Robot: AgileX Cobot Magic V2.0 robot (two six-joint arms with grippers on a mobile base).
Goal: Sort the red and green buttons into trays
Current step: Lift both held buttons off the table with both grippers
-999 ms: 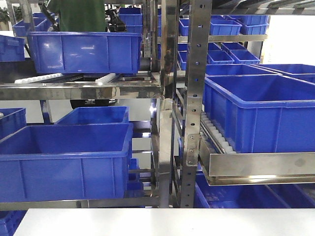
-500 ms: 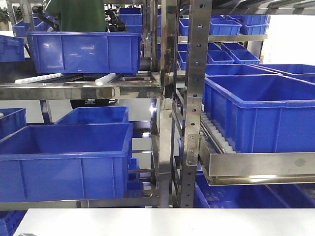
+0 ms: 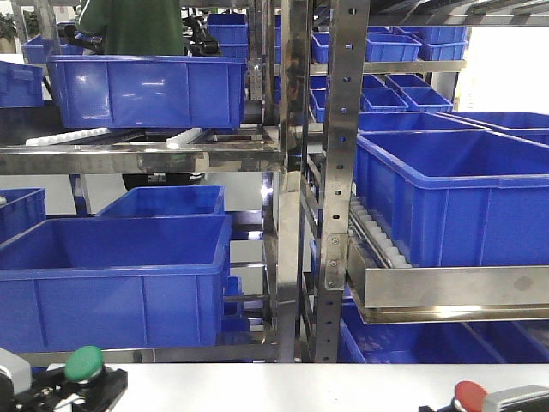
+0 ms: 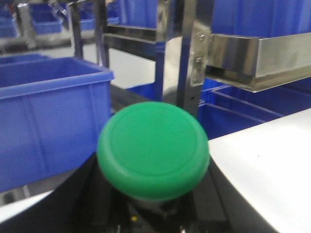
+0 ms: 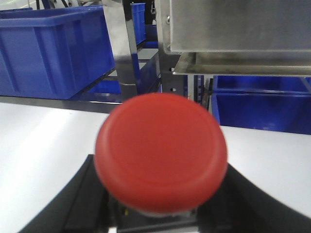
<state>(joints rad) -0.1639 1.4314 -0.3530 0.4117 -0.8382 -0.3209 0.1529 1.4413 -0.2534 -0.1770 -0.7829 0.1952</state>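
Observation:
The green button (image 4: pixel 153 148) fills the left wrist view, its cap facing the camera, and my left gripper (image 4: pixel 153 201) is shut on its dark base from both sides. In the front view the green button (image 3: pixel 85 362) shows at the bottom left in the left gripper (image 3: pixel 75 388). The red button (image 5: pixel 161 150) sits the same way in my right gripper (image 5: pixel 160 213), which is shut on its base. At the front view's bottom right edge, the red button (image 3: pixel 469 396) and right gripper (image 3: pixel 491 403) just show. Both are lifted above the white table (image 3: pixel 283 386). The trays are out of view.
Steel racking (image 3: pixel 343 172) stands just behind the table's far edge, loaded with deep blue crates (image 3: pixel 111 283) on the left and a large one (image 3: pixel 455 197) on the right. A steel shelf lip (image 5: pixel 233 29) hangs above the right gripper. A person in green (image 3: pixel 133 26) stands behind the rack.
Both grippers have risen into the bottom of the front view, the left with the green button, the right with the red one. A second ago neither showed there.

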